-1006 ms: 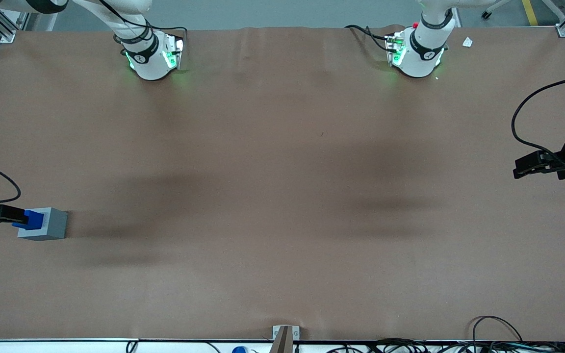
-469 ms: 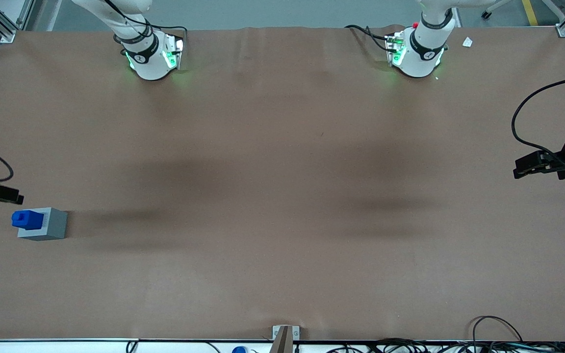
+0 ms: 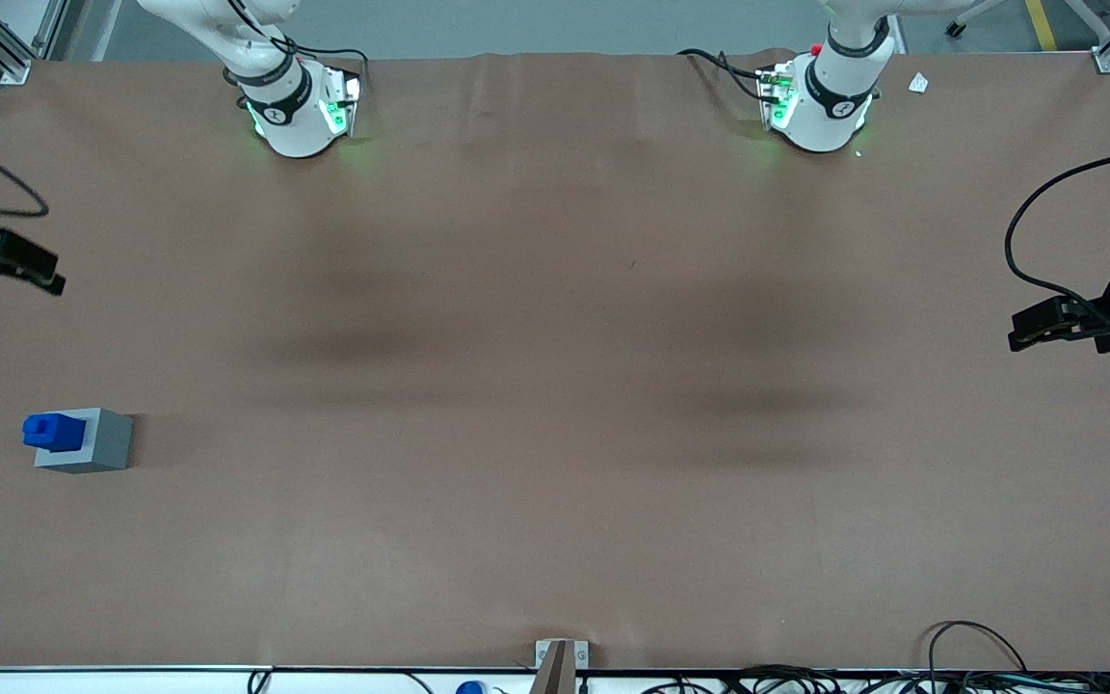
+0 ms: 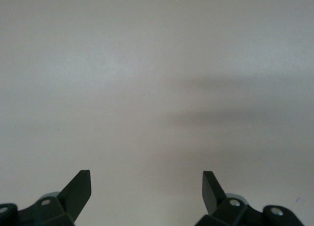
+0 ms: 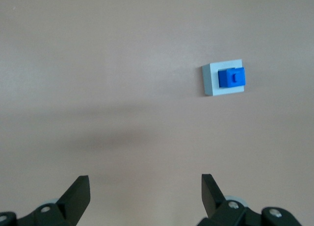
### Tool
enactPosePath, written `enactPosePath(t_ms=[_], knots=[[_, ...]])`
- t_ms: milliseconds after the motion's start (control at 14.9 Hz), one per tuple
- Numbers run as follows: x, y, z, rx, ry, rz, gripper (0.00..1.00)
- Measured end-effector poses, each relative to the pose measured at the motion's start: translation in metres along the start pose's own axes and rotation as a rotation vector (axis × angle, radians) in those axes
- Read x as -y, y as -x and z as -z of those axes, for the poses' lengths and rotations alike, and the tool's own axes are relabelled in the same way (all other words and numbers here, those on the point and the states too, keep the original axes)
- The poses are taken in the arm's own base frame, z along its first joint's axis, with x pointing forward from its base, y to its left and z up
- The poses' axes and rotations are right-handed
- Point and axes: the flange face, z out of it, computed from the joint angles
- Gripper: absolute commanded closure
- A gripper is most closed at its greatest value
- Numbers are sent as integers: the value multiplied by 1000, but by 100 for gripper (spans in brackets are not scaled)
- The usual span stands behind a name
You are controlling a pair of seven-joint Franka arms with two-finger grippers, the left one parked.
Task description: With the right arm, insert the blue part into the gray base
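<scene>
Front view, gray base: the gray base (image 3: 85,449) sits on the brown worktop (image 3: 555,386) toward the working arm's end, near the worktop's edge.
Front view, blue part: the blue part (image 3: 52,430) stands in the top of the gray base, its stepped upper end sticking out above the base's rim.
Front view, right arm: the right arm (image 3: 247,48) rises from its green-lit foot, farther from the camera than the base.
Front view, gripper: the gripper (image 3: 30,270) hangs above the worktop at the working arm's end, well apart from the gray base and farther from the camera than it.
Right wrist view, gripper state: the gripper (image 5: 144,189) has both black fingers (image 5: 78,191) spread wide with nothing between them, released.
Right wrist view, parts: the gray base (image 5: 210,81) appears small on bare worktop, the blue part (image 5: 231,78) seated in its top face, clear of the fingers.
</scene>
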Motion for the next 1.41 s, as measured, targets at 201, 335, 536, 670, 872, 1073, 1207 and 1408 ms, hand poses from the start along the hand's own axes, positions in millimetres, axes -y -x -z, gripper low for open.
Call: enactPosePath(t_ms=[201,335,536,670,872,1073,1207,1408], knots=[[4,33,14,-24,4,4,0],[2,45,22,-38,5,1,0],[3,51,28,-49,-9,-6,0],[7,52,29,-49,-43,-25,0],[12,52,29,-40,-94,-40,0],[11,52,31,-46,-96,-42,0],[9,53,37,-62,-97,-45,0],[8,55,42,-68,-97,-45,0]])
